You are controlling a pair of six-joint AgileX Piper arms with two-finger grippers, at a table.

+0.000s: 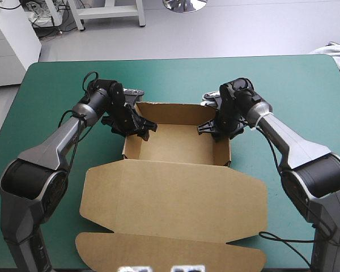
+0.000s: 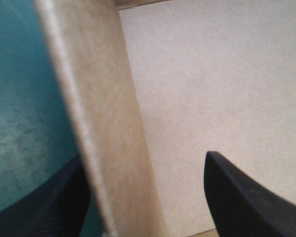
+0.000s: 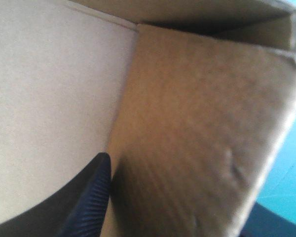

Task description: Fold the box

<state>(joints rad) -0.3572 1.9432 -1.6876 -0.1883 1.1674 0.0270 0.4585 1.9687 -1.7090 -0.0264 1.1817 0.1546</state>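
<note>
**Two end effectors straddled the side walls of an open brown box**

The brown box (image 1: 175, 144) sat in the middle of the teal-green surface (image 1: 56, 85) as an open tray. Its far wall (image 1: 175, 111) and both side walls stood raised. Its lid (image 1: 175, 201) lay flat on the surface, spreading from the tray's near edge toward the robot, with a second curved flap at the near end.

The left end effector (image 1: 140, 127) was at the tray's left wall (image 2: 113, 128), close to the far left corner. Its black fingers (image 2: 246, 197) stood apart, one outside over the teal-green cover and touching the board, the other inside over the tray floor, clear of the wall.

The right end effector (image 1: 211, 126) was at the right wall (image 3: 187, 138), near the far right corner. Its fingers also stood apart. The inner finger (image 3: 91, 197) lay in the crease where floor met wall; the outer one showed only as a dark corner beyond the wall, which filled the gap between them.

A pale cloth (image 1: 335, 55) lay at the surface's far right edge, well apart from the box.
</note>
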